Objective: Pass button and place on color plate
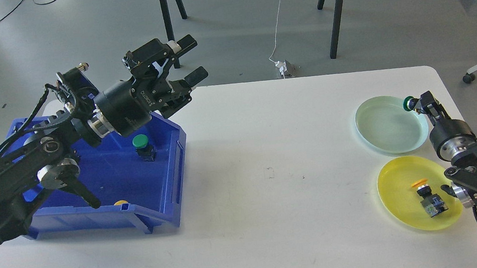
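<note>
Two round plastic plates sit near the right gripper point(417, 104): a pale green plate point(390, 126) just beneath and to the side of its tip, and a yellow plate point(401, 177) lower down, alongside the arm's wrist. The gripper's fingers are closed around a green-capped push button point(408, 103), held right at the pale plate's far rim, presumably so the cap colour matches the dish it is about to go into. A yellow-capped push button point(428, 199) already lies on its side in the yellow plate, sorted by the same rule, I would guess.

Across the white table point(270, 171), the left gripper point(193, 58) hangs raised above the far corner of the blue plastic bin point(168, 192), its two fingers spread apart and holding nothing. Below and behind it, inside the bin, another green-capped button point(141, 145) stands upright, and a bit of yellow point(120, 202) peeks over the bin's near wall.
</note>
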Available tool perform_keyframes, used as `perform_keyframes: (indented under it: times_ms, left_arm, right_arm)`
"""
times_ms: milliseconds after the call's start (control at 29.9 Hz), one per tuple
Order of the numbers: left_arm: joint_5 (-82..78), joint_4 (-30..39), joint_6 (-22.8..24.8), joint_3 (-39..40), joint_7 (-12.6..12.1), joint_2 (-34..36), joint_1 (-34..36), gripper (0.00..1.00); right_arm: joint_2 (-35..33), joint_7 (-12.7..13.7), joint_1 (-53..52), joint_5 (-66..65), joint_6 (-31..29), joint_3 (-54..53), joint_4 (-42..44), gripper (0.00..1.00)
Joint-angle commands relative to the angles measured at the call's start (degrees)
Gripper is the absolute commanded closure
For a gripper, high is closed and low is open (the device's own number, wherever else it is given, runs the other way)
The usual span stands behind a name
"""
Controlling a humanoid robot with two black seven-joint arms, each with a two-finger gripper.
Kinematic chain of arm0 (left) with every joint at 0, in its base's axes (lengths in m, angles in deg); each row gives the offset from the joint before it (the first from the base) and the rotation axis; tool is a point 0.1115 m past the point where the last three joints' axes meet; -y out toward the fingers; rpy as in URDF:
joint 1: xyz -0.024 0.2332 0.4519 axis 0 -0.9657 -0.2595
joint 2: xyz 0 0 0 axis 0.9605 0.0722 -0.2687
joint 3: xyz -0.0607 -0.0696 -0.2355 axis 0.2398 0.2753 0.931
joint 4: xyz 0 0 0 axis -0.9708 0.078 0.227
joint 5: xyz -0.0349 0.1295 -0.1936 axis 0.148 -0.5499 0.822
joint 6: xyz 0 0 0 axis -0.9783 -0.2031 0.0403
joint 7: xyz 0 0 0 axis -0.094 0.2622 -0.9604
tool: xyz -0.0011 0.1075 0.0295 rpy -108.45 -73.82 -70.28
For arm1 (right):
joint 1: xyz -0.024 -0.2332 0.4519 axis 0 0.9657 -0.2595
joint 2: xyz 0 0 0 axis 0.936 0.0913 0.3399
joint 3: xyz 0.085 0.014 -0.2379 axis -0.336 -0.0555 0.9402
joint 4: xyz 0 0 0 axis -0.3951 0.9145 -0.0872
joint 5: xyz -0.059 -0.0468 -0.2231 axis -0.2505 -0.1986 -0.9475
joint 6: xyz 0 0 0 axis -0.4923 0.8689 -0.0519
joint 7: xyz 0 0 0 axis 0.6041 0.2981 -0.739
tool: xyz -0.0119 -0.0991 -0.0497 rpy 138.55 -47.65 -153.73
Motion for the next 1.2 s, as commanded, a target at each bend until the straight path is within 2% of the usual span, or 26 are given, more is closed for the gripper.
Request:
perform_keyframes:
  times_ms: [0,100,268,401,468,602,702,803,869,936,1170]
  left_arm:
    - [0.0,0.0,0.0,0.0,0.0,0.0,0.0,0.19]
    - [0.0,0.0,0.0,0.0,0.0,0.0,-0.1,0.19]
    - [0.0,0.0,0.0,0.0,0.0,0.0,-0.1,0.19]
    - [1.0,-0.1,0.0,0.2,0.0,0.1,-0.1,0.15]
    - [2.0,-1.2,0.0,0.3,0.0,0.4,0.0,0.13]
    - [3.3,-7.3,0.0,3.1,0.0,1.8,0.7,0.13]
    - [6.8,-10.4,0.0,6.5,0.0,5.8,0.7,0.11]
    - [11.2,-18.3,0.0,8.9,0.0,6.2,0.4,0.1]
    - [14.0,-23.4,0.0,10.1,0.0,5.0,0.1,0.09]
    - [15.2,-25.7,0.0,10.3,0.0,2.9,-0.2,0.08]
    - [15.4,-25.3,0.0,11.7,0.0,0.8,-1.5,0.07]
  right_arm:
    - [0.9,0.0,-0.2,0.1,0.0,0.0,0.5,0.46]
    - [0.9,0.0,-0.2,0.2,0.0,0.0,0.2,0.42]
    - [0.9,0.1,-0.9,0.7,0.0,-0.6,-1.1,0.29]
    - [-1.0,1.3,-2.7,3.1,-2.0,-3.6,-8.6,0.19]
    - [-3.5,2.2,-3.1,7.1,-6.8,-8.4,-13.0,0.18]
    - [-6.5,2.5,-4.4,14.9,-23.3,-19.0,-19.3,0.18]
    - [-6.6,2.4,-4.1,19.3,-36.8,-27.5,-21.2,0.14]
    - [-5.8,2.1,-3.1,24.1,-54.7,-33.4,-20.1,0.11]
    - [-5.7,2.0,-2.2,27.1,-56.0,-34.9,-18.9,0.11]
    - [-5.2,1.9,-2.0,29.3,-56.0,-34.9,-18.7,0.05]
    - [-2.7,1.3,-1.9,30.0,-56.0,-37.3,-18.7,0.04]
